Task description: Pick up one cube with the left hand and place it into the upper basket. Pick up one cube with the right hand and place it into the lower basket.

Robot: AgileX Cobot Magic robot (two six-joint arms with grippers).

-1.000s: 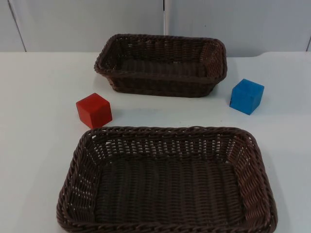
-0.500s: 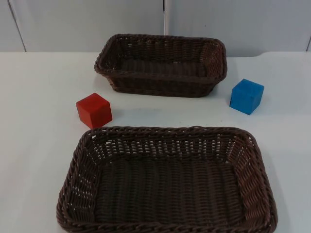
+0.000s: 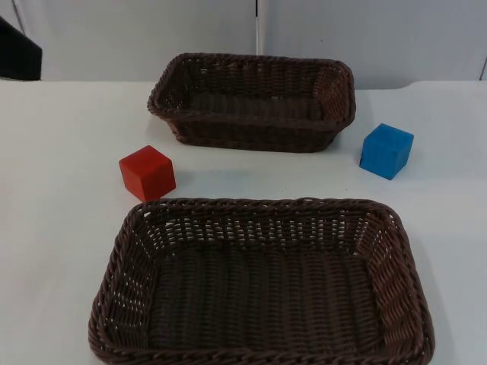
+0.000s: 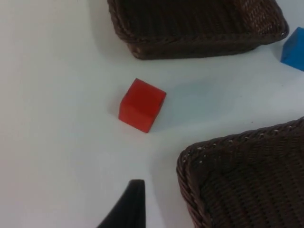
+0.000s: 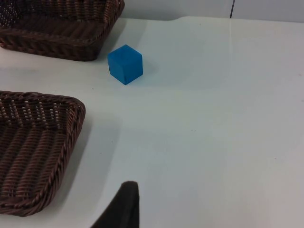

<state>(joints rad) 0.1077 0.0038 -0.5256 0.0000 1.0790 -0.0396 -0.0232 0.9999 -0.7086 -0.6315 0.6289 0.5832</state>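
Note:
A red cube [image 3: 147, 172] [image 4: 141, 105] sits on the white table, left of the gap between the two baskets. A blue cube [image 3: 386, 150] [image 5: 125, 63] sits to the right of the upper basket [image 3: 251, 67] [image 4: 199, 45]. The lower basket [image 3: 262, 209] [image 4: 190, 161] [image 5: 71, 114] stands nearest the camera. Both dark brown wicker baskets hold nothing. My left gripper [image 4: 126, 206] hovers over bare table short of the red cube, apart from it. My right gripper [image 5: 121, 206] hangs over bare table well short of the blue cube. The left arm [image 3: 17, 52] edges in at the upper left.
The white table [image 3: 61, 251] ends at a grey partition wall [image 3: 137, 38] behind the upper basket. Bare table lies left of the red cube and right of the blue cube.
A black part of the left arm has come into the top view at the upper left corner. The cubes and baskets have not moved.

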